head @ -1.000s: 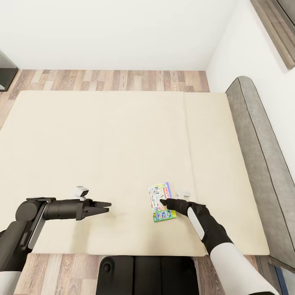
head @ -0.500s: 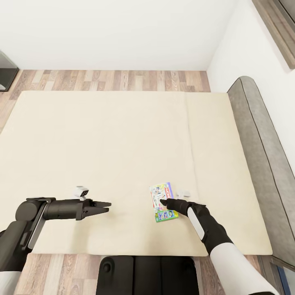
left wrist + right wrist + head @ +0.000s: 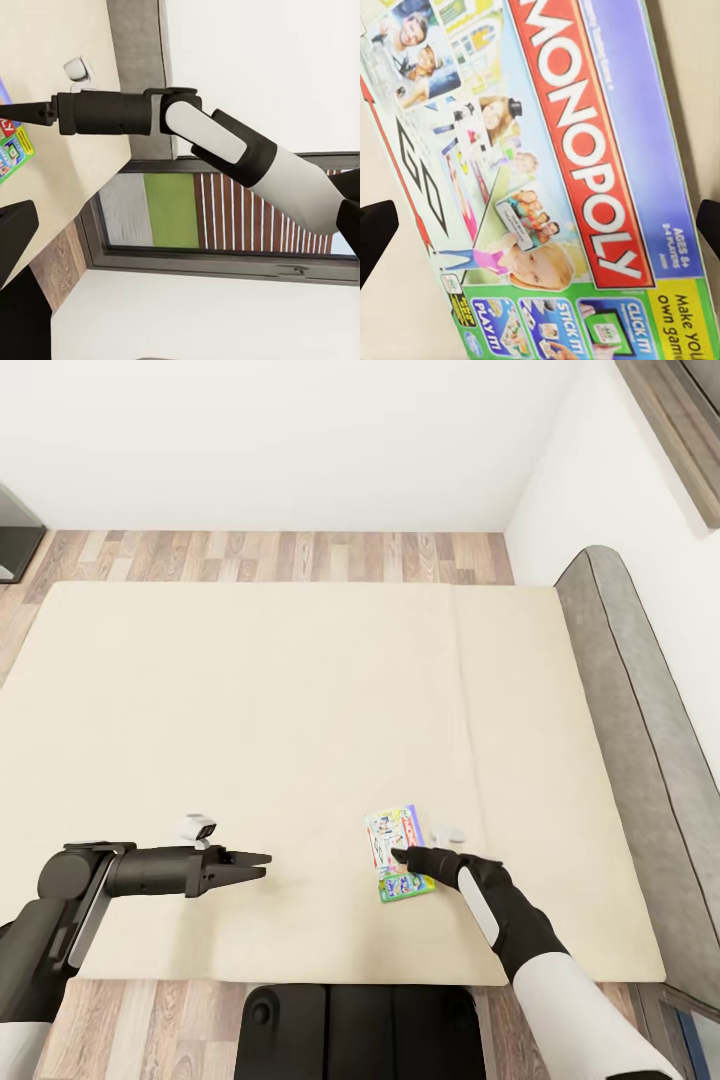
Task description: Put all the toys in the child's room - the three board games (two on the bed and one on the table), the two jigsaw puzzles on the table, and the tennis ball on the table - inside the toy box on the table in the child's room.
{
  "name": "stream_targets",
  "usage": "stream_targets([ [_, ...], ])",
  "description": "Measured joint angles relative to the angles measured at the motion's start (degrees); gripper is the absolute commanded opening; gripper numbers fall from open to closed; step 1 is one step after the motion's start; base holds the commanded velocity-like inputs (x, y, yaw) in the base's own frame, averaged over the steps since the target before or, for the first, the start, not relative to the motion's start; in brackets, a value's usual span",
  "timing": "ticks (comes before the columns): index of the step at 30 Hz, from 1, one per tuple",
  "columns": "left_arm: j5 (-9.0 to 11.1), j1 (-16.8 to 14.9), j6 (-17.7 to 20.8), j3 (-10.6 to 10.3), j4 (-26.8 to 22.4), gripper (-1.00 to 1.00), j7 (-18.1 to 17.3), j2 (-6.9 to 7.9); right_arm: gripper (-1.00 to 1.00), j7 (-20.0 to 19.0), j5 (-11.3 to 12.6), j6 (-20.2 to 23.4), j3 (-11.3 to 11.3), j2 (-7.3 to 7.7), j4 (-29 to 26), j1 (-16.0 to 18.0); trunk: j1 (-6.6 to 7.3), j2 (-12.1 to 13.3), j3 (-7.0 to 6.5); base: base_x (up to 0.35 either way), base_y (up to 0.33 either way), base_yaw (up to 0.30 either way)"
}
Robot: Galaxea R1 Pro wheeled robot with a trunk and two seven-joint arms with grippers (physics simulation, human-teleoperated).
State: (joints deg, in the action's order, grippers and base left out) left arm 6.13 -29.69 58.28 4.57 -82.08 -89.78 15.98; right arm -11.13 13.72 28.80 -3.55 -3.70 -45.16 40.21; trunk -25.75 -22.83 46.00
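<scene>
Right claw (image 3: pixel 399 852) hovers over the near middle of a board game (image 3: pixel 398 853) lying flat on the bed (image 3: pixel 260 710); in the right wrist view its two dark fingertips (image 3: pixel 375 236) stand wide apart at either side of the box, so the jaws are spread and grip nothing. This placement, judged from the task, suits a descent to pinch the box across its short width before carrying it to the toy box. The box lid (image 3: pixel 547 172) faces up and reads "MONOPOLY" in white on a red band, with "AGES 8+" on the purple strip, "PLAY IT!", "STICK IT!" and "CLICK IT!" on small panels along the green strip, and a yellow patch beginning "Make YOU… own gam…", cut by the frame edge. The game rests near the side edge of the cream bed cover, close to the robot's base, with the right arm's small white wrist camera showing just beside it. Left claw (image 3: pixel 262 865) is held level above the cover, well apart from the game, its fingers spread apart and empty; this reads as a parked pose. A grey padded headboard (image 3: pixel 640 760) bounds the bed on the robot's right, against the white wall.
</scene>
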Motion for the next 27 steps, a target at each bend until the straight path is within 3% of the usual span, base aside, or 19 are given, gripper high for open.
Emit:
stream_targets([
  [27,-0.1,0.0,0.0,-0.1,0.0,1.0,0.0,0.0,1.0,0.1,0.0,0.2,-0.1,0.08,2.1,1.1,0.0,0.0,0.0,0.0,0.023,0.0],
])
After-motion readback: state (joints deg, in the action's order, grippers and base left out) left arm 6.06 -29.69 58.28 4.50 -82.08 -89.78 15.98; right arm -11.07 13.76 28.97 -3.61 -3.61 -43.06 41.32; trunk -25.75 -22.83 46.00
